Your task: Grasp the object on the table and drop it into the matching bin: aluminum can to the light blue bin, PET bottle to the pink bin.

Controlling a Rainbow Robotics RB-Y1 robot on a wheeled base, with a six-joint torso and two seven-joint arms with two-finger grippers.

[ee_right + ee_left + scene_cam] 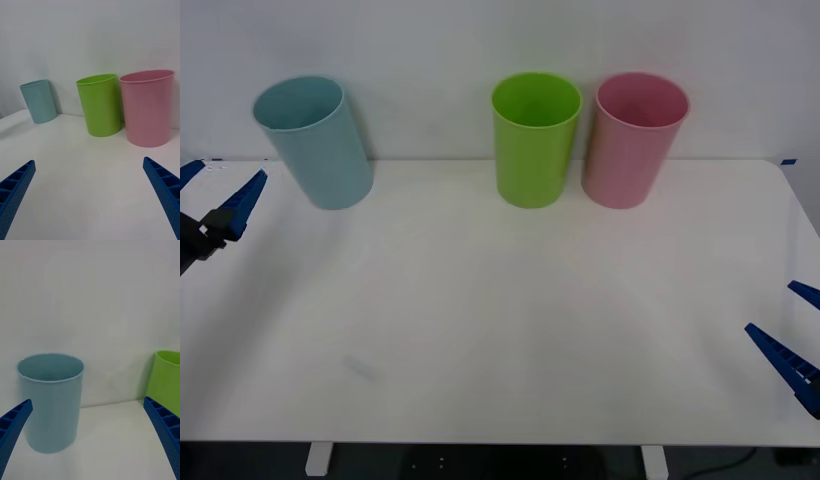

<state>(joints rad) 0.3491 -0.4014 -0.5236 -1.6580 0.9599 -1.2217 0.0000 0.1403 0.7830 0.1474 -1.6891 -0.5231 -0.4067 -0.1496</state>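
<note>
My left tool (218,205) gapes at the tabletop's (500,320) left edge near the blue bin (315,142); my right tool (792,335) gapes at the right edge.

No legible text, labels, brands, numbers or signs, light blue bin (315,142) plain, lime green bin (534,138) plain, pink bin (635,138) plain, surface (510,320) unmarked

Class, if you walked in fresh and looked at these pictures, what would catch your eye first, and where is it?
Three tall plastic cylinder bins stand along the far edge of the white table: the light blue bin at the left, the lime green bin and the pink bin close together right of centre. The open blue-fingered left gripper and right gripper flank the table.
</note>
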